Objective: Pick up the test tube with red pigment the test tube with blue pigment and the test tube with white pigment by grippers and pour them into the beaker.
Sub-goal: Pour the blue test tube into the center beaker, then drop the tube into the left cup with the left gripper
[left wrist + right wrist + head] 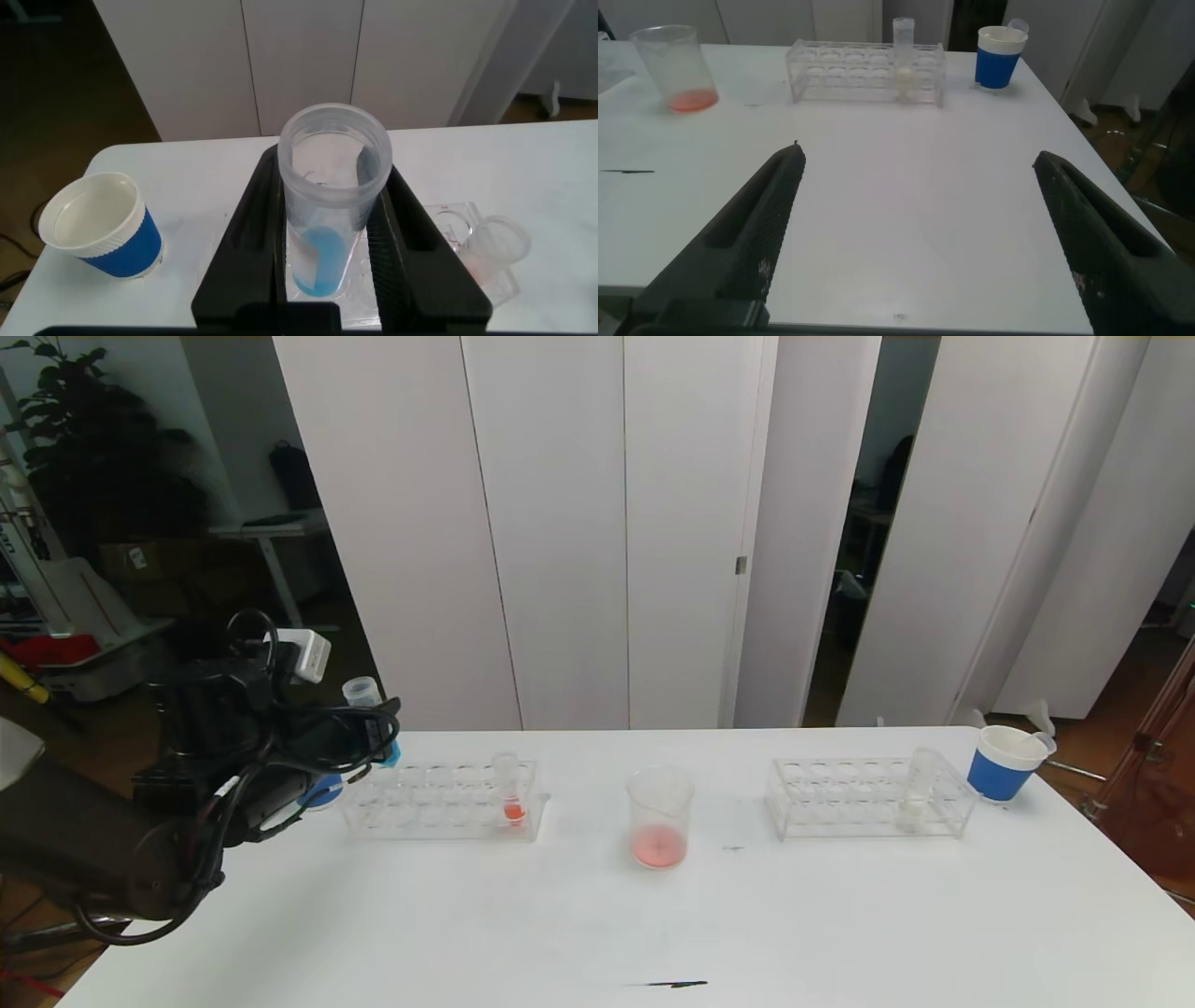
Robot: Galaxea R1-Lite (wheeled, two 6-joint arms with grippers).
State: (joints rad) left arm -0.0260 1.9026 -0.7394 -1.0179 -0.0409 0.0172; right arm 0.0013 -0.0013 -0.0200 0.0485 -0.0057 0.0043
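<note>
The slim clear test tube with blue pigment (329, 210) is clamped by the black left gripper (334, 245), raised left of the clear beaker (660, 817) holding red liquid. The cream-white tube (904, 58) is racked right of that beaker. The right gripper (920, 233) is spread wide, grasping nothing.

on the table (579, 933) the beaker (660, 817) stands in the middle, between a left tube rack (439, 800) and a right tube rack (868, 796). the test tube with white pigment (919, 791) stands in the right rack's right end, with a paper cup (1004, 763) just beyond it. the left gripper (334, 245) holds the test tube with blue pigment (333, 191) above the left rack's left end, another paper cup (98, 226) beside it.
</note>
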